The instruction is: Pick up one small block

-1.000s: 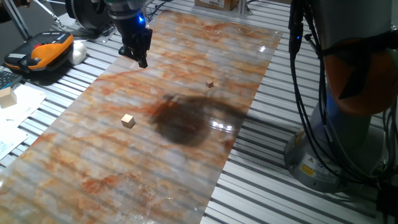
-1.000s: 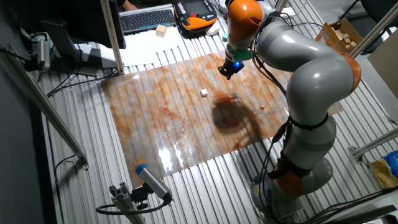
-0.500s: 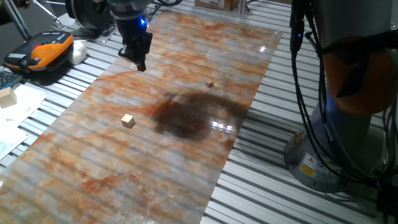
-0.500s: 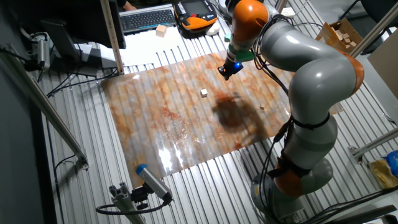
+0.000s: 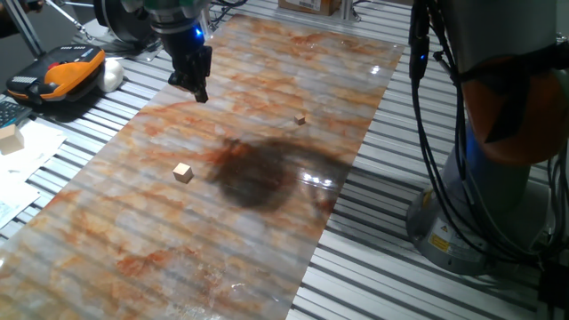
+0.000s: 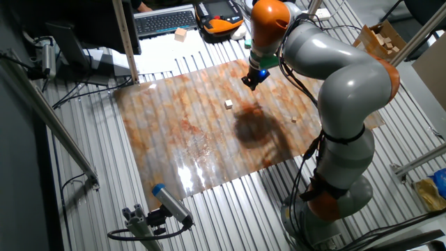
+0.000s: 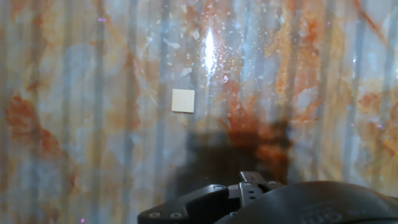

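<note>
The small block (image 5: 183,172) is a pale tan wooden cube lying on the marbled sheet (image 5: 267,222). It also shows in the other fixed view (image 6: 228,104) and in the hand view (image 7: 183,101), up and left of centre. My gripper (image 5: 200,94) hangs over the far left part of the sheet, well apart from the block, and also shows in the other fixed view (image 6: 247,84). Its fingers taper to one point and hold nothing. In the hand view only the dark hand body shows at the bottom edge.
A much tinier brownish cube (image 5: 300,118) lies right of centre on the sheet. Off the sheet are an orange-black device (image 5: 62,76), a bigger pale block (image 5: 9,133), a keyboard (image 6: 166,21) and a box of blocks (image 6: 382,38). The arm's base (image 5: 462,222) stands at the right.
The gripper has stayed almost in place over the far part of the sheet. Its shadow is in about the same place. The blocks have not moved.
</note>
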Tool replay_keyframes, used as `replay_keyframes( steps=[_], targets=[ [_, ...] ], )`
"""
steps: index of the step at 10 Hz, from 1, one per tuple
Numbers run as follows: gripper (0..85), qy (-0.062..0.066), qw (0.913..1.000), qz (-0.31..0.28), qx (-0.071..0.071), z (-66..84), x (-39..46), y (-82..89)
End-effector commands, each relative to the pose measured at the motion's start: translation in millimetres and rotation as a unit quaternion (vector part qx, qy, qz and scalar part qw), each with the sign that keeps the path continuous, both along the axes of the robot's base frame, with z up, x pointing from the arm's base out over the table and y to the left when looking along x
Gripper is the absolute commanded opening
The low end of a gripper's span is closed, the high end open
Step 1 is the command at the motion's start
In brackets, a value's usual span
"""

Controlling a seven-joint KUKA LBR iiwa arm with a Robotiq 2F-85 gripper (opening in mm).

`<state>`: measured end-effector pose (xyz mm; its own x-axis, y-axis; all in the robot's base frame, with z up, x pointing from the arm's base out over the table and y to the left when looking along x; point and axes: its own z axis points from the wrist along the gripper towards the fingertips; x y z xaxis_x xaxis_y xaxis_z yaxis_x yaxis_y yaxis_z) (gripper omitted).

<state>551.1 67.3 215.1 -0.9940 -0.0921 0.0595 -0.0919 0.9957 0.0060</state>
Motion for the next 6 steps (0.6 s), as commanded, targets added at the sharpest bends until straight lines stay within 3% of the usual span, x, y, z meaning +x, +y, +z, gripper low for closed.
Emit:
replay_keyframes(
  steps=[1,6],
  targets=[
    [0.0,-0.003,1.0,-0.002,0.0,-1.3,-0.5,1.5],
    [0.0,-0.009,0.9999,-0.008,-0.012,-4.0,-4.3,8.2]
  ],
)
